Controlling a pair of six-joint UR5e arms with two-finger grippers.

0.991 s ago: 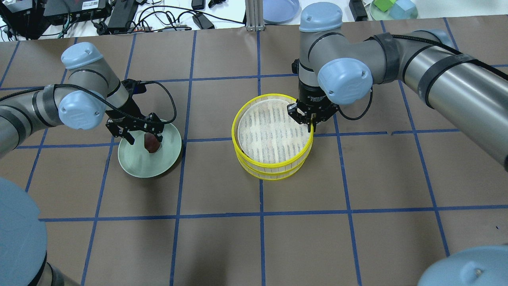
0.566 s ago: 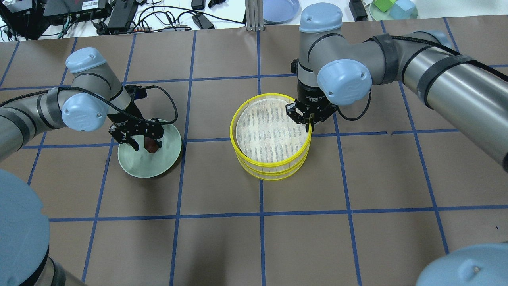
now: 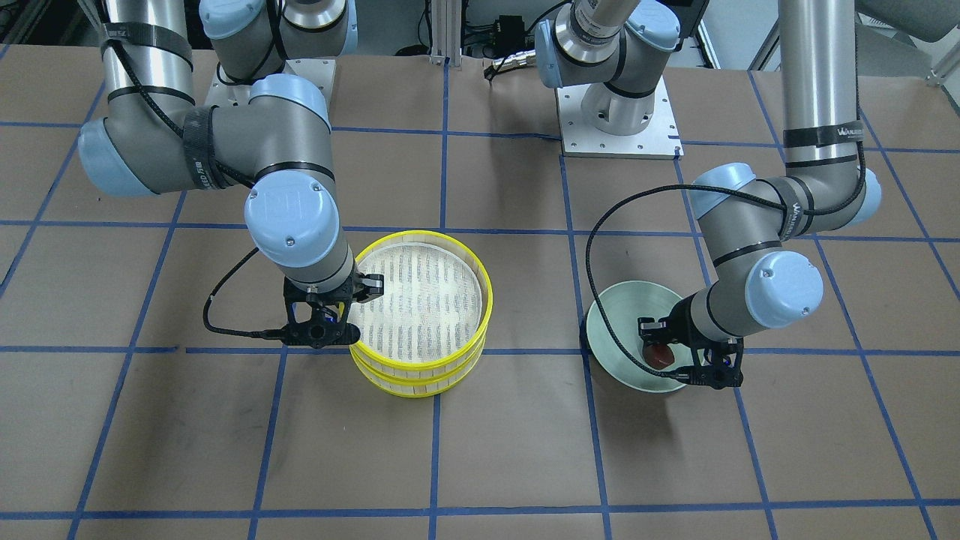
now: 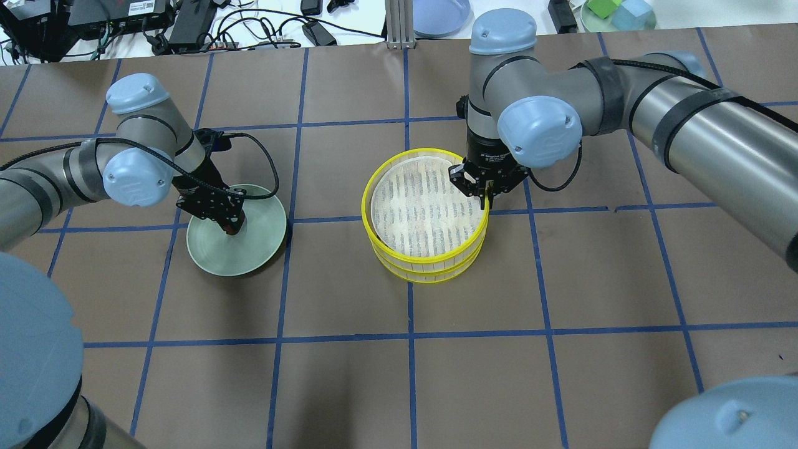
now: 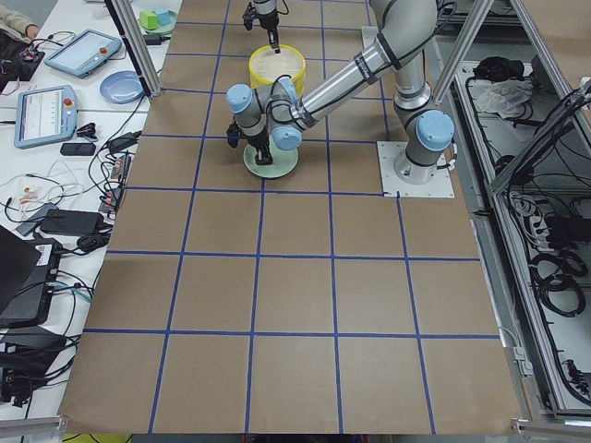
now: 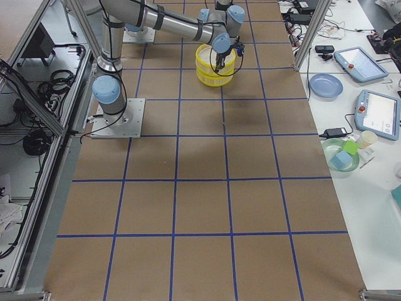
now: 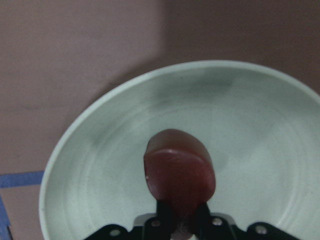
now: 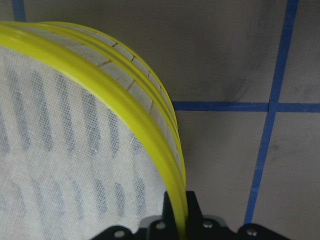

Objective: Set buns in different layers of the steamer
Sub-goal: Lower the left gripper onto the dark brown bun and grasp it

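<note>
Pinching a dark reddish-brown oval bun (image 7: 180, 172) between its fingers, the left gripper (image 4: 228, 219) is held over the pale green round plate (image 4: 252, 249) on the brown-papered bench (image 4: 561, 280). The yellow rim of the upper round slatted steamer tray (image 4: 424, 150) is clamped by the right gripper (image 4: 485, 198). This tray is stacked on a matching lower tray (image 3: 420, 381), well apart from the plate.
</note>
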